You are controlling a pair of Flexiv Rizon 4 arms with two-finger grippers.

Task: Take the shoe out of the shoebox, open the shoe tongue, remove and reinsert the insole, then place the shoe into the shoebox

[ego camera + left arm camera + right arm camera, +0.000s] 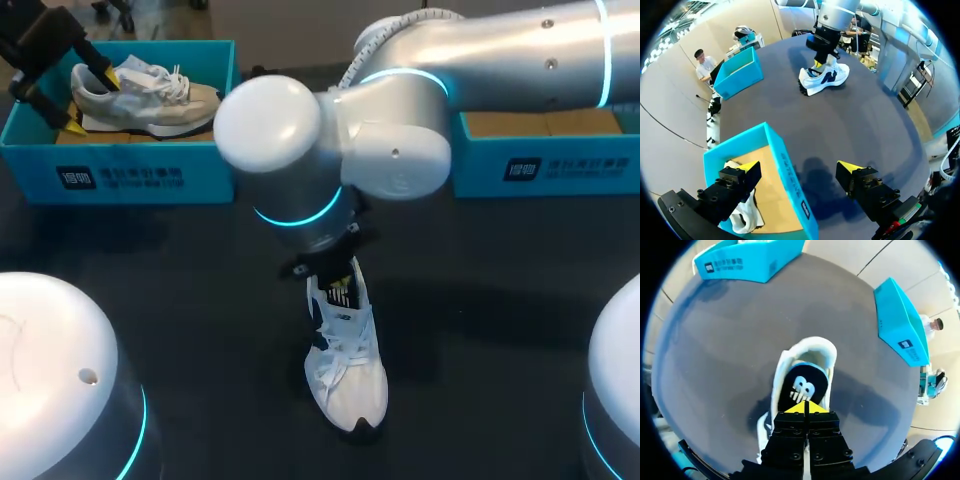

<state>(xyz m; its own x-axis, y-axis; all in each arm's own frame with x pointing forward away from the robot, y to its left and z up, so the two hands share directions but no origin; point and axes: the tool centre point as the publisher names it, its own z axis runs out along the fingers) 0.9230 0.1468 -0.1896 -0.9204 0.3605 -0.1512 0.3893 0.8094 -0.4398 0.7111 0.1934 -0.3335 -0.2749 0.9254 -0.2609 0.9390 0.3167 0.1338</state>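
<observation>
Table [200, 260]: dark top carrying both boxes and one shoe out in the open middle.
Right arm [480, 50]: comes in from the far right corner in my head view and reaches past the middle, wrist pointing straight down over the white shoe.
Left shoebox [120, 175]: teal, at the far left, with the beige shoe inside.
Right shoebox [545, 165]: teal, at the far right, partly hidden behind my right arm; only a bare cardboard floor shows in it.
White shoe [350, 375]: upright on its sole in the middle of the table, well apart from both boxes, toe toward me, heel under the right wrist.
Beige shoe [150, 95]: upright on its sole in the left shoebox, laces up.
Left gripper [799, 167]: hanging above the left shoebox's near wall with fingers spread wide. One yellow tip is over the box floor just beside the beige shoe's heel, the other is outside over the bare table, and the wall runs between them. Neither tip touches the shoe.
Right gripper [805, 407]: fingers pressed together, yellow tips meeting at the white shoe's opening, right at the edge of the black patch [802, 385] with a white mark inside the collar. I cannot tell whether anything is pinched between them.
</observation>
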